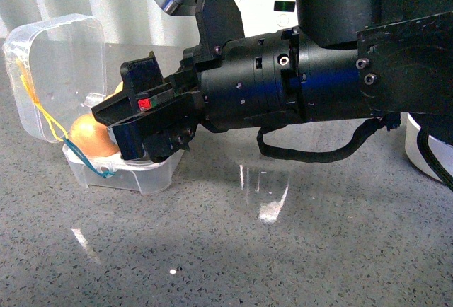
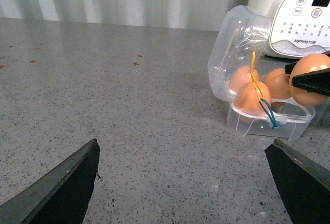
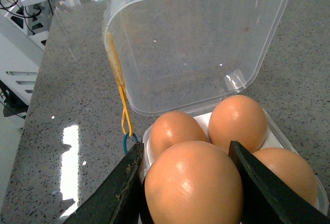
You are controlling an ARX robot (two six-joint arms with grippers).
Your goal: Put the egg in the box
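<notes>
My right gripper (image 3: 185, 152) is shut on the egg (image 3: 193, 182), a smooth orange-brown one held between both black fingers (image 3: 113, 193). It hangs just over the near corner of the box (image 3: 273, 131), a clear plastic case whose domed lid (image 3: 196, 43) stands open. Three other brown eggs (image 3: 237, 121) sit in the box's holes. Yellow and blue cords (image 3: 124, 115) hang at the lid's side. In the front view the right gripper (image 1: 138, 134) covers part of the box (image 1: 141, 176). My left gripper (image 2: 180, 182) is open over bare counter, well apart from the box (image 2: 268, 118) and the held egg (image 2: 309, 66).
A white kitchen appliance (image 2: 299, 17) with a button panel stands behind the box. A white round bowl (image 1: 423, 153) shows at the right edge, partly behind my right arm. Grey speckled counter (image 1: 248, 250) stretches in front of the box.
</notes>
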